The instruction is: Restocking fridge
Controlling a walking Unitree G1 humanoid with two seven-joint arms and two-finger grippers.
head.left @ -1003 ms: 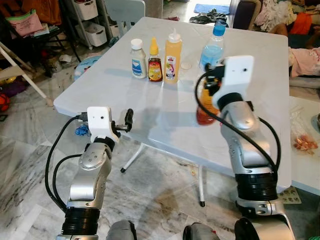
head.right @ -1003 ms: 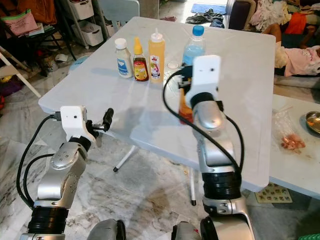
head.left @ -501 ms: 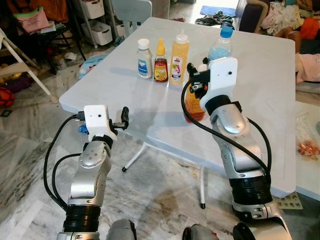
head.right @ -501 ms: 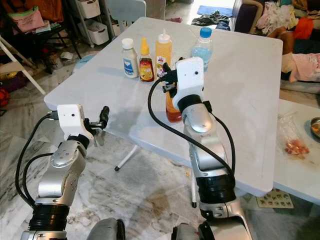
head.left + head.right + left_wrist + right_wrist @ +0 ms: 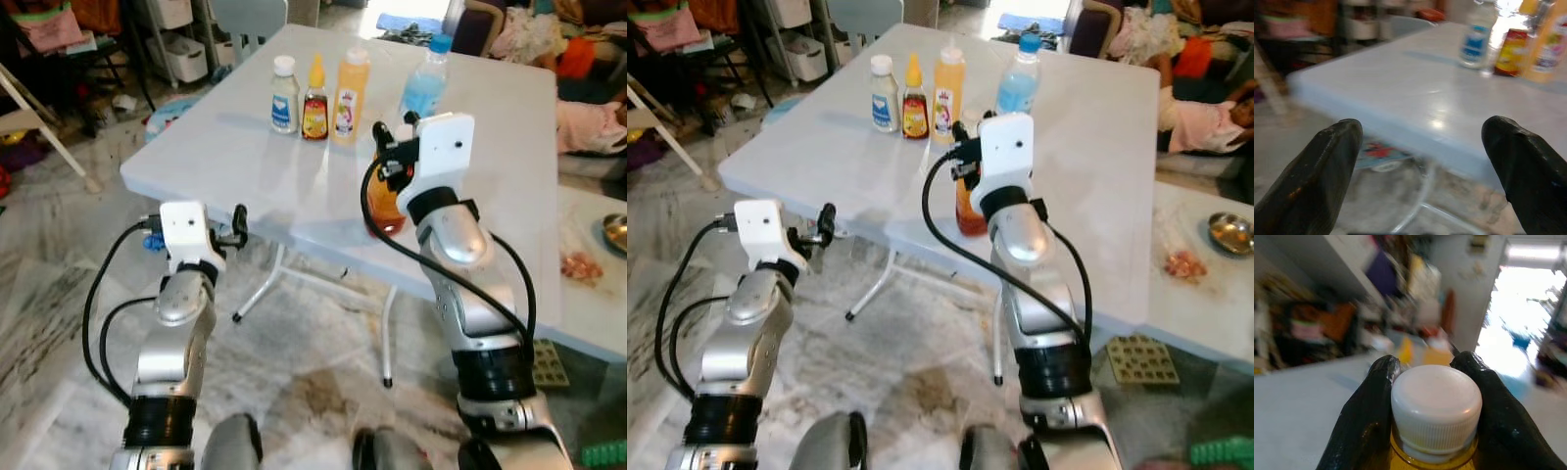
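The left gripper (image 5: 238,224) is at the near left edge of the white table (image 5: 245,157). It holds nothing, and in the left wrist view its two black fingers (image 5: 1317,171) stand wide apart, with the table edge between them.

On the far side of the table four containers stand in a row. From the left there is a small white bottle with a blue label (image 5: 284,94), then a small sauce bottle with a yellow cap (image 5: 315,98), just beside it a tall orange squeeze bottle (image 5: 350,96), and a little apart a clear water bottle with a blue cap (image 5: 425,82).

Closer to the robot, the right gripper (image 5: 1432,382) is closed on an orange bottle with a white cap (image 5: 384,201). The fingers (image 5: 1369,416) press the neck and the cap from both sides. The bottle is upright above the near part of the table; I cannot tell if its bottom touches the surface.

On the far right, on another white surface, lie a metal bowl (image 5: 1227,233) and a clear bag with something orange-pink inside (image 5: 1178,257).
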